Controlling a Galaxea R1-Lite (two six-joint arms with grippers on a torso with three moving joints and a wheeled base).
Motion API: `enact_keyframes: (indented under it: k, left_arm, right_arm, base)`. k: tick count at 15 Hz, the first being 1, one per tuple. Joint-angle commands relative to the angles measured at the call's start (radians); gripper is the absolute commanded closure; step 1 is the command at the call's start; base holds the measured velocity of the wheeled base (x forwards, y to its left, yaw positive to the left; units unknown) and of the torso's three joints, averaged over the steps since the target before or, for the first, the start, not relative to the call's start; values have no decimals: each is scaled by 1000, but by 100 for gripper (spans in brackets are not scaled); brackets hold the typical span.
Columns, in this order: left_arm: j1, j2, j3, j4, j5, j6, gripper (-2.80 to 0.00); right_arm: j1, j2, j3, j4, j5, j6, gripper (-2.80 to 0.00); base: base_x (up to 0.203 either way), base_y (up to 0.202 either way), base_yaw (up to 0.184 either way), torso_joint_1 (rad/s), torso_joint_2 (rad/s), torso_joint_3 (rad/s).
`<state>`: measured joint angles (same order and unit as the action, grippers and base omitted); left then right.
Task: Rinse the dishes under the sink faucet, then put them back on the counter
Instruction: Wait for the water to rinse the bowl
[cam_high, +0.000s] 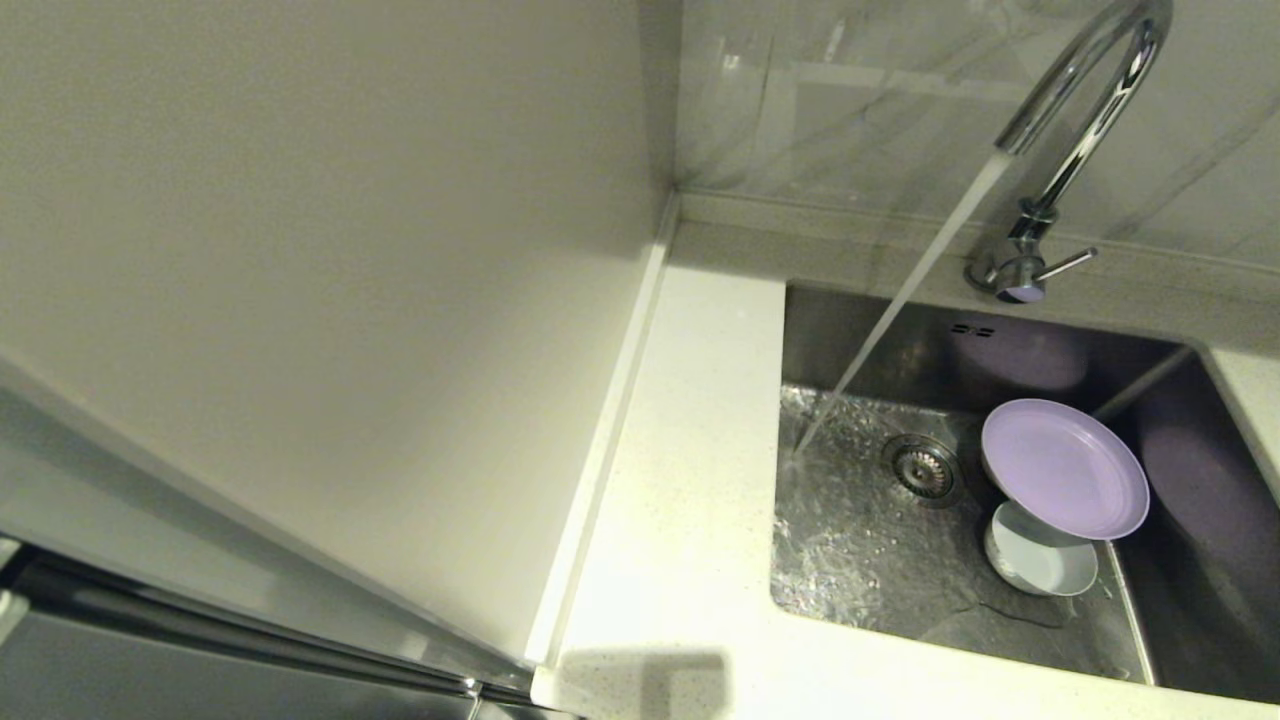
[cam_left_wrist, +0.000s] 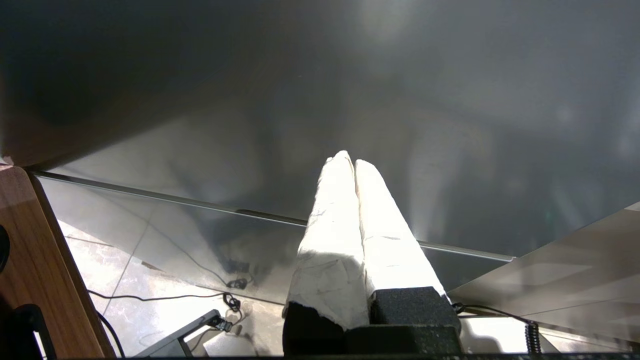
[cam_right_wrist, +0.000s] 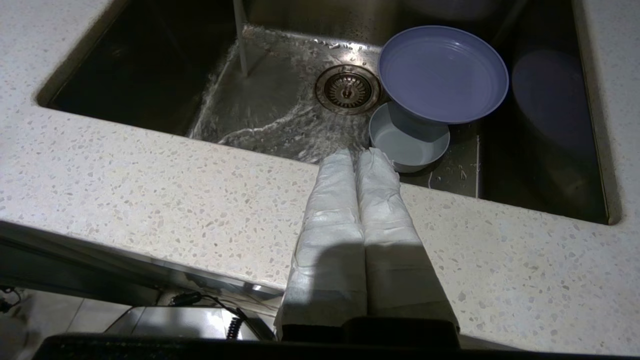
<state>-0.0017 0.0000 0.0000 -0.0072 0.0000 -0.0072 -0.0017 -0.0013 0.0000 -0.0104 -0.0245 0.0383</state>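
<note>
Water runs from the chrome faucet (cam_high: 1085, 100) into the left part of the steel sink (cam_high: 870, 560), beside the drain strainer (cam_high: 922, 468). The lilac plate (cam_high: 1065, 468) (cam_right_wrist: 442, 72) rests tilted on something hidden, over the pale blue-white bowl (cam_high: 1040, 565) (cam_right_wrist: 407, 147) on the sink floor. The pink cup is hidden. My right gripper (cam_right_wrist: 359, 151) is shut and empty, hovering over the counter's (cam_right_wrist: 150, 195) front strip, just short of the bowl. My left gripper (cam_left_wrist: 349, 160) is shut and empty, parked low beside a grey cabinet front. Neither gripper shows in the head view.
The white counter (cam_high: 690, 480) runs left of the sink and along its front. A cream wall panel (cam_high: 300, 280) stands at the left. The faucet lever (cam_high: 1065, 263) sticks out sideways at the base. Cables lie on the floor (cam_left_wrist: 150, 295) below the left gripper.
</note>
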Motion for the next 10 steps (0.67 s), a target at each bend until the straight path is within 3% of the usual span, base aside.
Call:
enact_keyframes:
  k: [1, 10]
  left_arm:
    - [0, 0, 3, 0, 0, 0, 0]
    - [0, 0, 3, 0, 0, 0, 0]
  right_arm:
    - [0, 0, 2, 0, 0, 0, 0]
    - [0, 0, 0, 0, 0, 0, 0]
  base:
    - [0, 0, 0, 0, 0, 0]
    - [0, 0, 0, 0, 0, 0]
